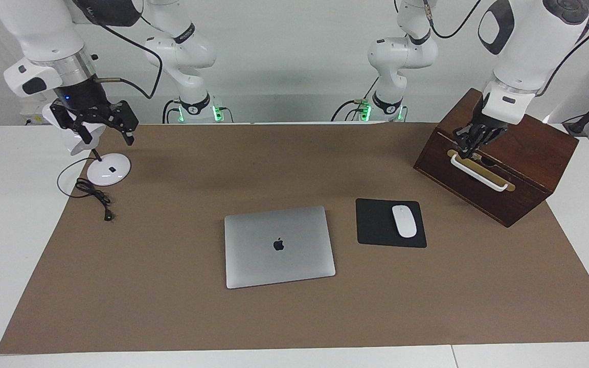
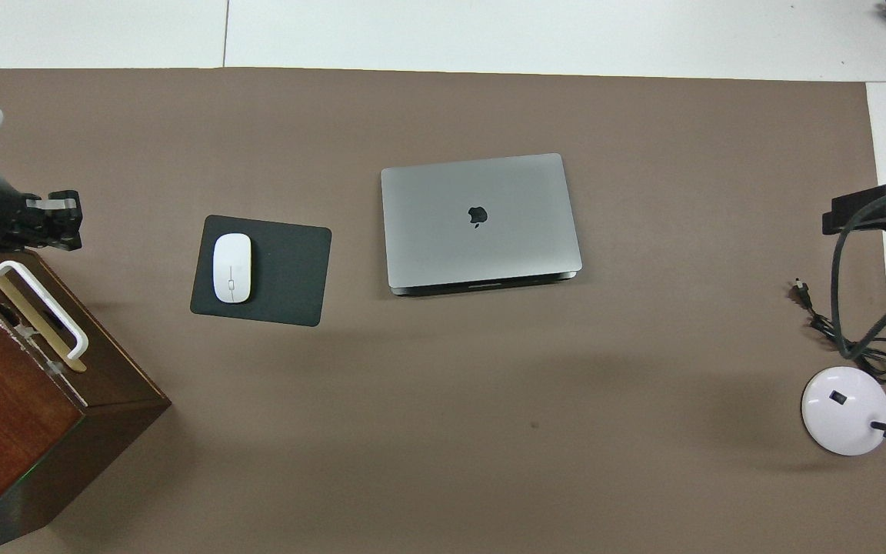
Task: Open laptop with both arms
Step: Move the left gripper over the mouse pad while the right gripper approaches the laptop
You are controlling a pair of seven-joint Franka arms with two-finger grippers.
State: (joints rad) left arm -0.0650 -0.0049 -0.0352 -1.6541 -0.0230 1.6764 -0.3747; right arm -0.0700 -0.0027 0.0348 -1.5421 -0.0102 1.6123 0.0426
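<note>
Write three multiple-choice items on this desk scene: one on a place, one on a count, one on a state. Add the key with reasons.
1. The mouse lies:
A. on the black pad
B. on the laptop
C. in the wooden box

2. Laptops on the brown mat:
A. three
B. two
C. one

3. The laptop is:
A. open
B. shut
C. standing on edge

Key:
1 A, the white mouse rests on the pad beside the laptop.
2 C, only one grey laptop is there.
3 B, its lid lies flat, logo up.
</note>
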